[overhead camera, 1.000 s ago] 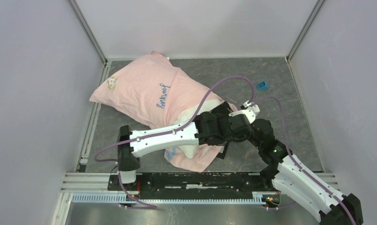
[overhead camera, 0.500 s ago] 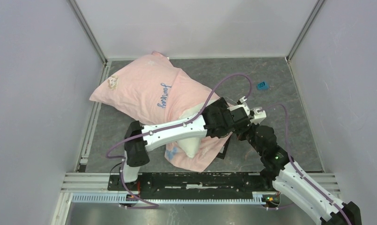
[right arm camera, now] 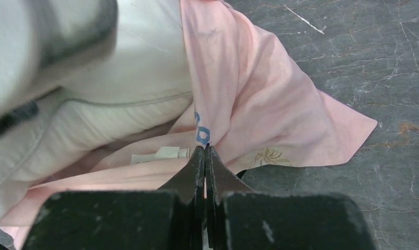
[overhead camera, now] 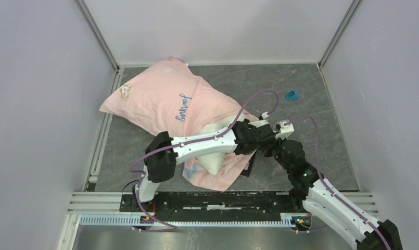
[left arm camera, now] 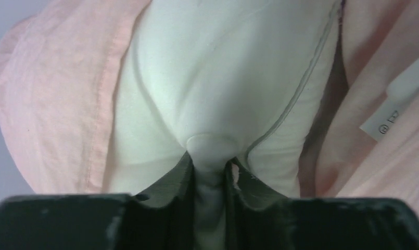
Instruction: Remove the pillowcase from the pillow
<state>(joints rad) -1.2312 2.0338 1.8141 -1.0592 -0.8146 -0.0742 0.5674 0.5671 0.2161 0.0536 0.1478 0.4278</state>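
L gripper jaws are pinching a fold of white pillow; R gripper jaws are nipping the pink pillowcase edge, its "Journey" script showing.

Pillow partly in pillowcase, near end seemingly out.

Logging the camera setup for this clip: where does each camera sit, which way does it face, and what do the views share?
Top external: above and behind the arm bases, looking down on the table; both arms show, meeting at the pillowcase's open end.
Left wrist: on the left arm, facing forward; the left gripper pinches the white pillow.
Right wrist: on the right arm, facing forward and down; the right gripper pinches the pillowcase edge.
Shared: both wrist views show the pillow's bare end.
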